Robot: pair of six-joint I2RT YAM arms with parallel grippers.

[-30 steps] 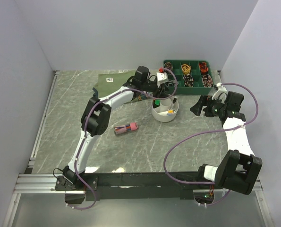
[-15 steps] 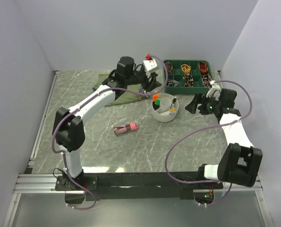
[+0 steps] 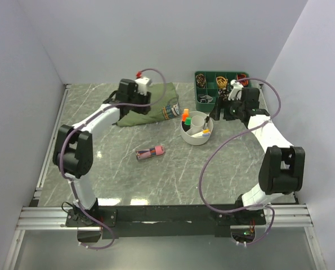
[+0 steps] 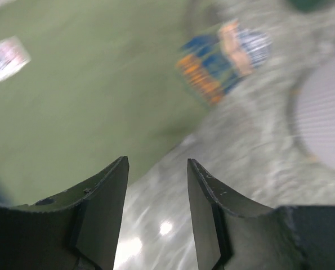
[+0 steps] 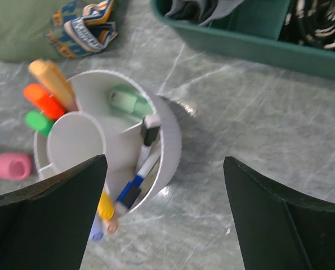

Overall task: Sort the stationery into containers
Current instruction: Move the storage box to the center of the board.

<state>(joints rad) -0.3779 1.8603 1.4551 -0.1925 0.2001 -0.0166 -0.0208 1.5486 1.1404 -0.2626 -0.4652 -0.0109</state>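
1. Swinging clear since a second ago, our left arm now hovers over the olive shirt (image 3: 144, 109), while our right arm closes in above the white tub (image 3: 196, 140).
2. Left fingers (image 4: 99, 208) stand slightly parted, empty; right fingers (image 5: 43, 219) gape wide, holding nothing.
3. Markers (image 5: 43, 98) stand in the tub; a loose bundle (image 3: 150, 152) lies on the counter (image 3: 173, 174), which we judge best pinched across its barrels from above.

No word or number can be read anywhere. A small white tag (image 4: 7, 58) lies on the green shirt (image 4: 88, 90), at 10 o'clock in the left wrist view, but its print is too blurry. The blue and orange patch (image 4: 223, 56) at 1 o'clock shows only fuzzy shapes. The pens (image 5: 130, 191) in the white tub (image 5: 172, 140) show no writing.
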